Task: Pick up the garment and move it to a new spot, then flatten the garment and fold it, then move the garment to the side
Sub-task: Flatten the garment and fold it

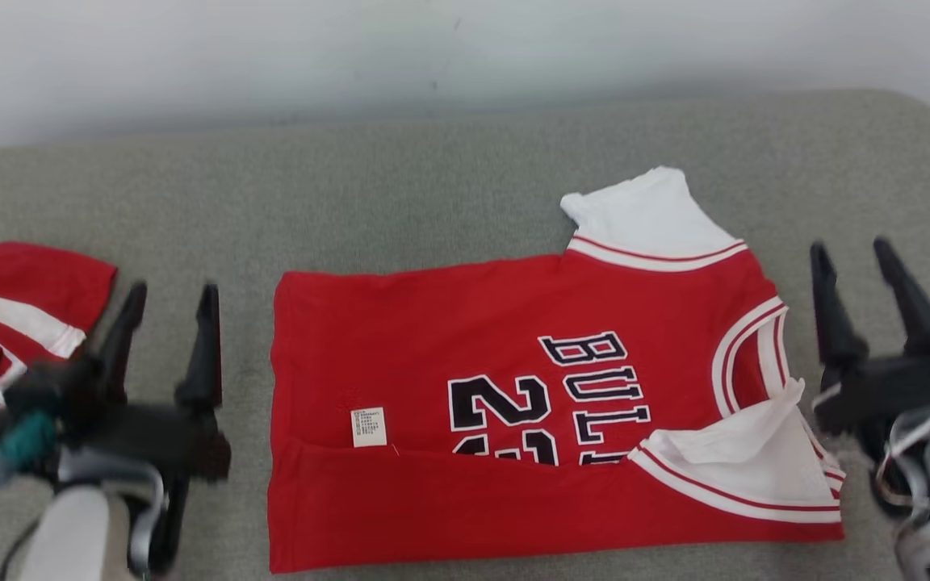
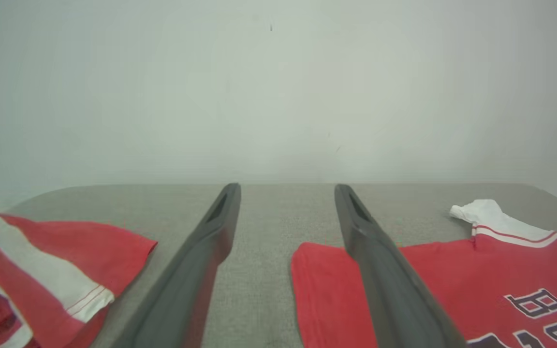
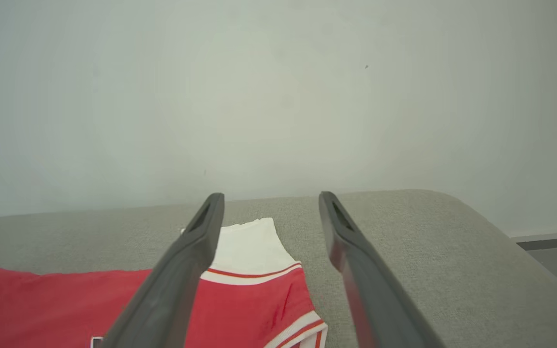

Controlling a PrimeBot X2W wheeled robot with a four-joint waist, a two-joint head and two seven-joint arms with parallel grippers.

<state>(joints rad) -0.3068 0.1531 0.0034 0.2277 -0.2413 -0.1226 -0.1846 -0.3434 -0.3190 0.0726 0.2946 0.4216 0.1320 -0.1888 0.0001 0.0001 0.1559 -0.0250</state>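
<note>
The jersey (image 1: 513,387) lies flat and sideways on the grey cushion (image 1: 433,177), collar towards the right, its near long side already turned over the print. Folding looks under way. The left pincer (image 1: 174,294) hovers off the hem end and the right pincer (image 1: 851,250) off the collar end, both with fingers apart and empty. Next, each probably needs to descend and pinch a far corner for the second fold. A second red cloth (image 1: 21,298) lies far left.

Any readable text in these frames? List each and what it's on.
"BULL": chest of the red jersey; the rest is hidden under the fold.
"2": beside it; the next digit is covered by the fold.
White tag on the jersey: print too small to read.
</note>
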